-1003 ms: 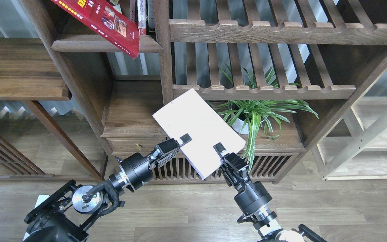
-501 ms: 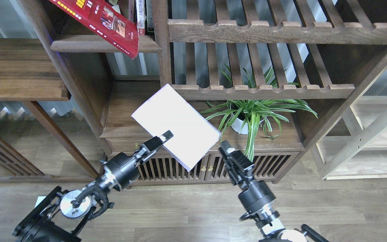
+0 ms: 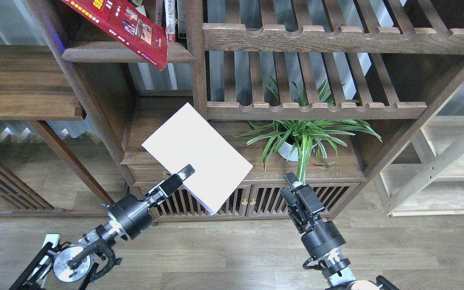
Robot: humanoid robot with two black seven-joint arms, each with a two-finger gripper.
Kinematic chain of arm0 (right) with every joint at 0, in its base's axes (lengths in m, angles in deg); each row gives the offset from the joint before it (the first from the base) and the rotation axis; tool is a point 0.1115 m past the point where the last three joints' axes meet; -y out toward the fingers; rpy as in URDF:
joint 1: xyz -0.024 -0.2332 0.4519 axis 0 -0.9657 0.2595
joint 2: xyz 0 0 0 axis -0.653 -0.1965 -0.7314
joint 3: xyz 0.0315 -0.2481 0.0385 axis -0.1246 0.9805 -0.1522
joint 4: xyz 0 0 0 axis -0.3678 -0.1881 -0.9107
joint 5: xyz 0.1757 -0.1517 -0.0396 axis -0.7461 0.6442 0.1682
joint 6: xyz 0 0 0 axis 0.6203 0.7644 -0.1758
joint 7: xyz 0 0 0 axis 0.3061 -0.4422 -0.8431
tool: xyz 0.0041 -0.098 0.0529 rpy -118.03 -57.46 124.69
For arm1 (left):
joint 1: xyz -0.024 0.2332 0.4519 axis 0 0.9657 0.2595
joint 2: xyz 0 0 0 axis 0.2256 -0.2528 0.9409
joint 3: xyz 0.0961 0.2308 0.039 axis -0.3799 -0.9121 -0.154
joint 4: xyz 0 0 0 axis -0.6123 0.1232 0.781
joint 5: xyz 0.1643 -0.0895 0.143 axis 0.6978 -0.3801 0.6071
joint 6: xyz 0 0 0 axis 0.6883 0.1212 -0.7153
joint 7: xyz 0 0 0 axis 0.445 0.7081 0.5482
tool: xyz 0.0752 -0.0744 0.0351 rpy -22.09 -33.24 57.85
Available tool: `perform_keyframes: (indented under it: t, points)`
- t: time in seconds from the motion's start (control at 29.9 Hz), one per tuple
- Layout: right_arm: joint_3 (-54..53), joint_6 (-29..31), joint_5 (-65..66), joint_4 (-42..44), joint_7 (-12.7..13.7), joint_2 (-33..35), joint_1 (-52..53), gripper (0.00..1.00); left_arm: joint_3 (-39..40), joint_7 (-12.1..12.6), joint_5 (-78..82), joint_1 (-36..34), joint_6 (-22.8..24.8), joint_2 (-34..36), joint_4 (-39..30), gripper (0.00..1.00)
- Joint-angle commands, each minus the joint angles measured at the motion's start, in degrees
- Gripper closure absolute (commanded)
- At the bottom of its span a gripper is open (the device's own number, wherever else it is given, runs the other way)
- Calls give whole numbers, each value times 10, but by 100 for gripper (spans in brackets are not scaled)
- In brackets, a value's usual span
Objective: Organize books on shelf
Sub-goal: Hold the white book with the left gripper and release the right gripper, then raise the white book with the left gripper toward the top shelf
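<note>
Left claw (image 3: 185,174) clamped on white book (image 3: 195,155), arm stretched up-right — right claw (image 3: 293,183) free, raised alongside

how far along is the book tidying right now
Partly done, it seems. The dark red book is already on the shelf, tilted, its corner hanging over the front edge. In hand: the left gripper holds the white book by its lower edge, below the shelf; the right gripper is clear of it. Left: lifting the white book onto the shelf and straightening the red one.
</note>
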Motion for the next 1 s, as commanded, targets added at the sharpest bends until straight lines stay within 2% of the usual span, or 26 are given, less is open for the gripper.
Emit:
perform_keyframes:
  t: [0.0,0.33,0.5,0.64,0.8,0.97]
  points:
    - [-16,0,-1,18,1,0,3,10,38,-1,80,33,0,0,-36,99]
    - [-24,0,-1,33,1,-1,15,9,107,-2,135,94,0,0,-135,99]
    - [-25,0,-1,74,1,-1,25,1,118,-1,135,108,0,0,-180,99]
    - [-28,2,-1,91,-2,-2,25,1,131,1,134,115,0,0,-213,99]
    - [-33,4,-2,91,-1,-1,25,0,151,12,133,116,0,0,-253,99]
    - [-33,4,-1,94,-1,-2,25,0,177,30,126,110,0,0,-254,99]
